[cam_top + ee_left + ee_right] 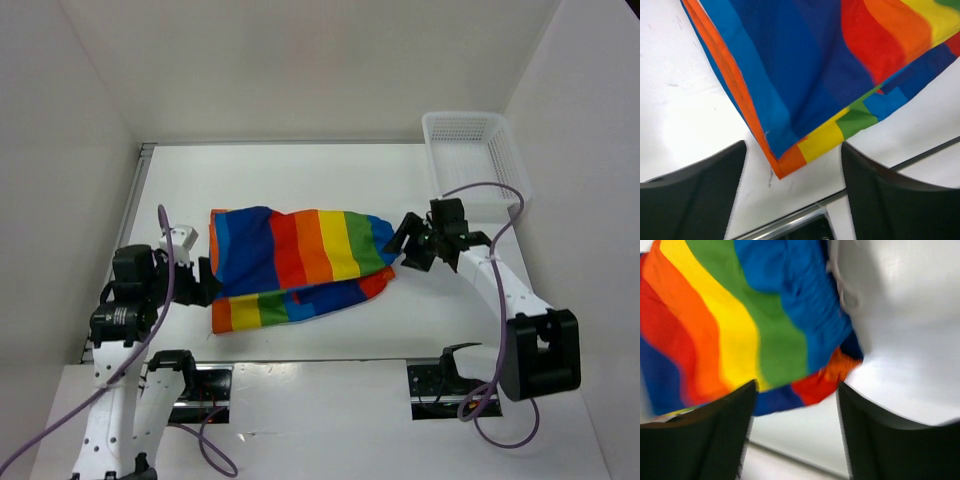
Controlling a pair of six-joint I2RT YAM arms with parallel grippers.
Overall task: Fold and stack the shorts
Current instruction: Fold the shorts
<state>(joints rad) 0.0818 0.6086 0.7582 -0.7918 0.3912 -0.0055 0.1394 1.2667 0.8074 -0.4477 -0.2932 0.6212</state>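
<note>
– Blue, red, orange, yellow, green! The striped shorts (295, 265) lie in the middle of the white surface (300, 180), one stripy layer on top of another.
– Is anything holding them?
– No. The left jaws are wide open at the 9 o'clock end, and the orange-edged corner (782, 167) is just in front of them. The right jaws are wide open too, at the 3 o'clock end by the bunched blue part. Both hold nothing.
– So what could go wrong?
– The cloth looks soft, and it has two layers. If the jaws pinch only the top layer, the bottom one may get left behind. Then the fold comes out crooked.
– Anything else?
– If one side pulls harder than the other, I think the shorts could slide or bunch up. Also, the white mesh basket (460, 118) sits at about 1 o'clock, near the right arm (500, 285). A big swing might bump it.
</note>
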